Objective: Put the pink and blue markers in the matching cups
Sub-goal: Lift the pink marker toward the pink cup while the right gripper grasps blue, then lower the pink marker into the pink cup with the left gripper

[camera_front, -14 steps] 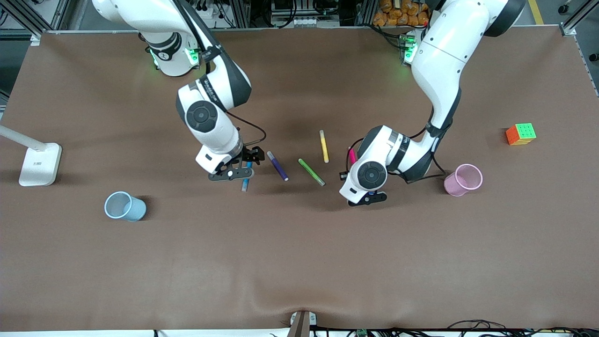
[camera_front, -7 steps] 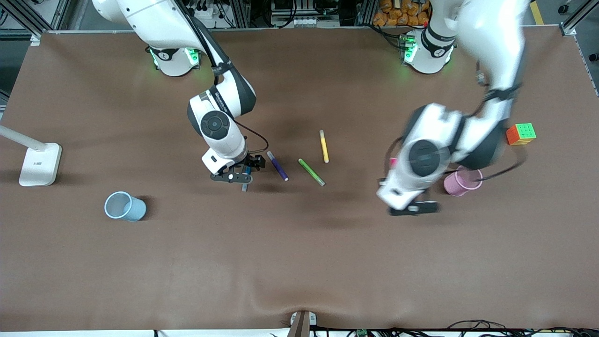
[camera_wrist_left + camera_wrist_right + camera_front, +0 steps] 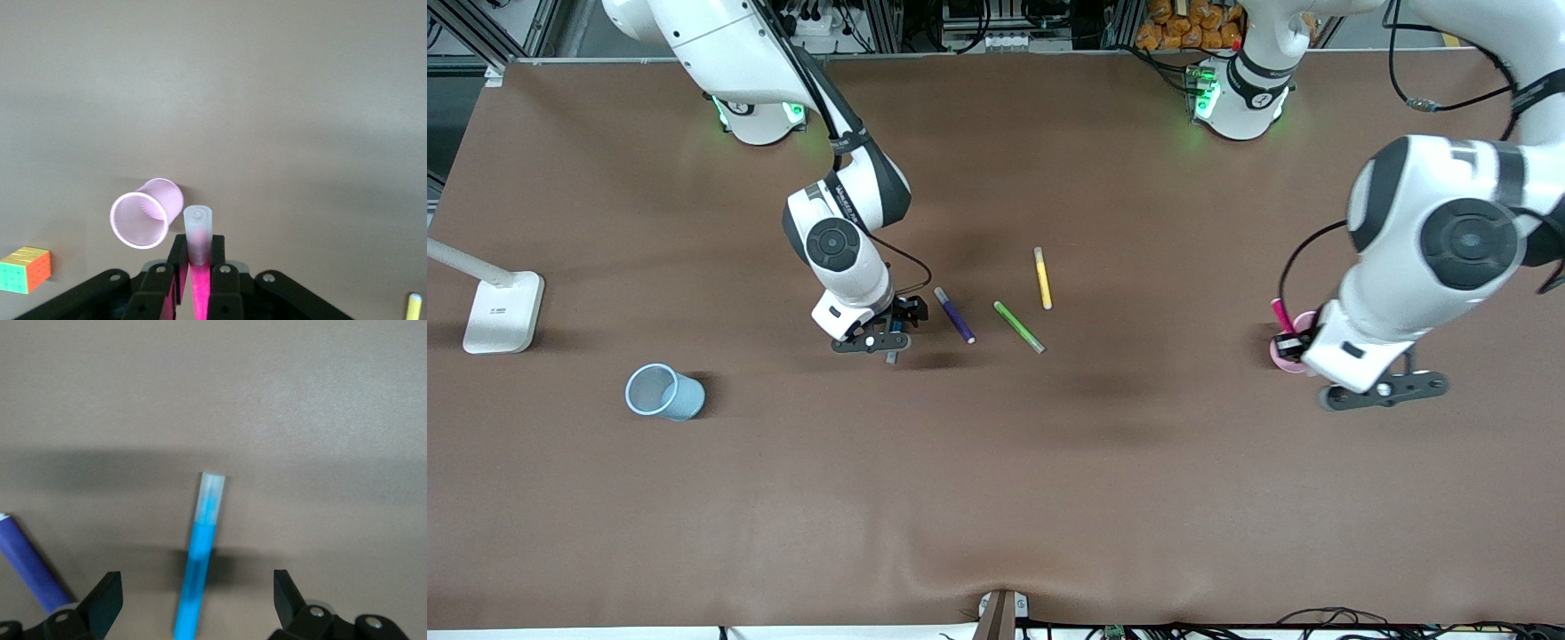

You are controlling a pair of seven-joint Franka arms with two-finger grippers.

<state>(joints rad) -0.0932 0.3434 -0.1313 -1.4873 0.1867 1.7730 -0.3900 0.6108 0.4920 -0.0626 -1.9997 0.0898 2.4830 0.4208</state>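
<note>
My left gripper (image 3: 1288,339) is shut on the pink marker (image 3: 1280,313) and holds it upright, pale tip down, high above the table and the pale pink cup (image 3: 1278,357). In the left wrist view the marker (image 3: 198,230) sits between the shut fingers (image 3: 177,257), next to the cup's open mouth (image 3: 145,213). My right gripper (image 3: 889,329) is low over the blue marker (image 3: 891,356), which lies on the table. In the right wrist view its fingers (image 3: 107,599) stand wide apart on either side of the marker (image 3: 200,550). The pale blue cup (image 3: 663,392) stands toward the right arm's end.
A dark purple pen (image 3: 954,315), a green pen (image 3: 1018,326) and a yellow pen (image 3: 1042,277) lie mid-table beside the right gripper. A colour cube (image 3: 27,269) lies near the pink cup. A white lamp base (image 3: 503,311) stands at the right arm's end.
The left arm has carried the pink marker from mid-table over to the pink cup. The right gripper has settled lower around the blue marker.
</note>
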